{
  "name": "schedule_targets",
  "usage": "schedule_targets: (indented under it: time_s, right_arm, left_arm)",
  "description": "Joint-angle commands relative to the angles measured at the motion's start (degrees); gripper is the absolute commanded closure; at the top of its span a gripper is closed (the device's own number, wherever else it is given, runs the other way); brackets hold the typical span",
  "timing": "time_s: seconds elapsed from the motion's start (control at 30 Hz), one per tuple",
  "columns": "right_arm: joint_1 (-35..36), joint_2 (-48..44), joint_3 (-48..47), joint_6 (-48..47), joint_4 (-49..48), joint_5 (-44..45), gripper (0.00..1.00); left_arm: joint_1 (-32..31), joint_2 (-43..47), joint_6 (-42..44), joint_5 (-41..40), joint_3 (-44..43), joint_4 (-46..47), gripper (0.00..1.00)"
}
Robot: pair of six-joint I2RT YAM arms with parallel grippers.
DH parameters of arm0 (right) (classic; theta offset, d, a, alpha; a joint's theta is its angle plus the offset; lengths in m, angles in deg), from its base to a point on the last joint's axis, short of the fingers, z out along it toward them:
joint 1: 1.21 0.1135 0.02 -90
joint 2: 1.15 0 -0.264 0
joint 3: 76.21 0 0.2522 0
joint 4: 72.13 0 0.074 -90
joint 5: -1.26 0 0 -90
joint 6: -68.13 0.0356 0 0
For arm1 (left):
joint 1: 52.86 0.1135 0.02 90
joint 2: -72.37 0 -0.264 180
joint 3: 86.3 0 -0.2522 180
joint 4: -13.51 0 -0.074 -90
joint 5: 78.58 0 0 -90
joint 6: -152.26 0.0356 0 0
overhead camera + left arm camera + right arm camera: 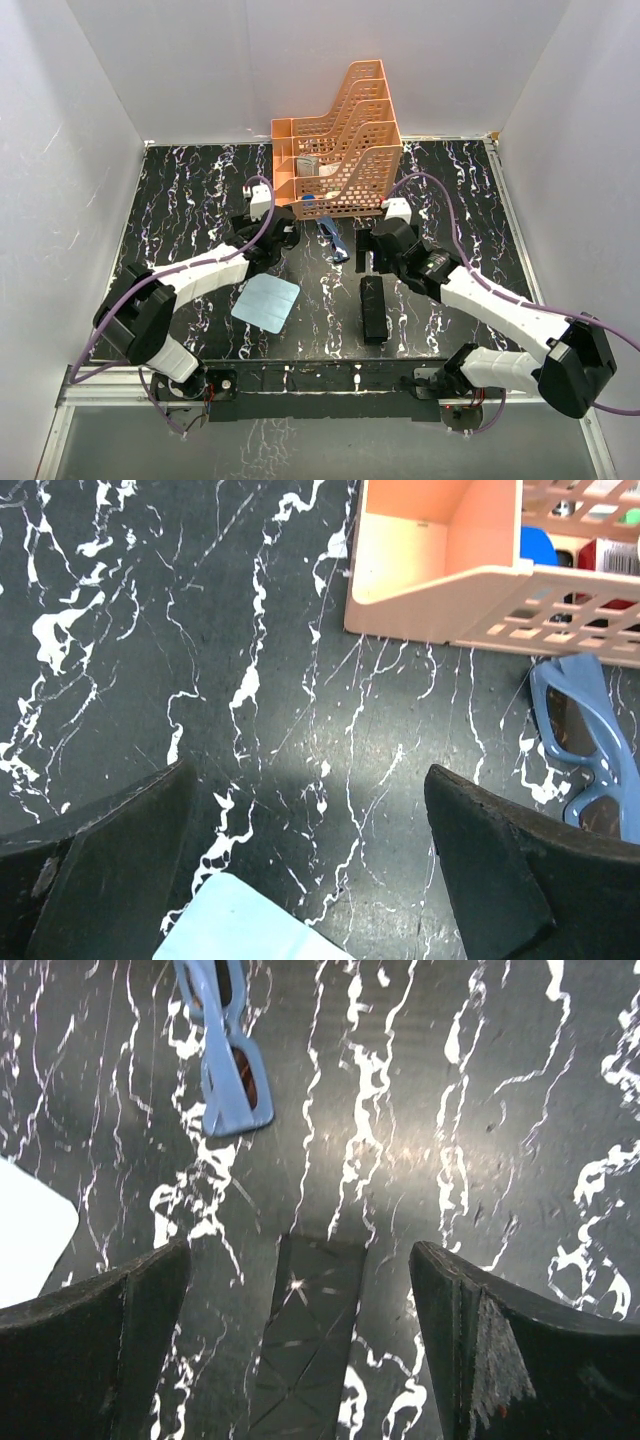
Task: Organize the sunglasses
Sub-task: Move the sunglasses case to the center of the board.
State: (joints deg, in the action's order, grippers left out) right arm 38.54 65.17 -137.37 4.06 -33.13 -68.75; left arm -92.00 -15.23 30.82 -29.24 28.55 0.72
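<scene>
Two pincers are both spread wide, with nothing between their fingers. The left pincer [308,780] hangs over bare worktop [150,630], its dark fingers [110,870] well apart. The right pincer [300,1250] points down over the far end of the black case [305,1340]; it does not touch the case. In the top view the left arm bends forward and rightward from its base, and its wrist sits near the front left corner of the orange organizer [340,140]. The right arm stretches diagonally from the lower right towards the middle.

The sunglasses [335,240] lie on the worktop between the two pincers, apart from both and just in front of the organizer. Whether they touch its front edge is unclear. The pale blue tablet cover lies flat nearer the arm bases, below the left pincer, and the case lies lengthwise to its right, well apart from it.

Open marble surface spreads left of the left pincer and right of the right one. White walls close the sides and back.

The left wrist view loses part of the sunglasses behind its right finger and the frame edge, and the right wrist view crops their far end. Both wrist views show only a corner of the tablet cover. Blue and red items behind the organizer's lattice are hard to make out.
</scene>
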Motion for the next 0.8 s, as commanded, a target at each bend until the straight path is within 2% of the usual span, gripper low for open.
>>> schedule_targets:
  time_s: [0.0, 0.17, 0.43, 0.77]
  right_arm:
    - [3.81, -2.14, -0.44, 4.80, 5.61, 0.92, 0.11]
    - [6.97, -2.38, 2.03, 9.12, 8.93, 2.14, 0.12]
    - [10.07, -2.82, 6.65, 15.22, 11.69, 2.65, 0.16]
    - [12.43, 1.88, 7.70, 17.42, 9.94, 2.05, 0.23]
  left_arm:
    - [-0.19, 1.64, -1.97, 2.43, 1.43, -1.23, 0.05]
    - [-0.16, 3.07, -3.07, 1.85, 0.91, -3.10, 0.05]
    - [-0.22, 7.16, -3.38, 6.53, 3.32, -1.43, 0.08]
    - [-0.23, 5.86, -4.42, 7.29, 3.43, -2.83, 0.08]
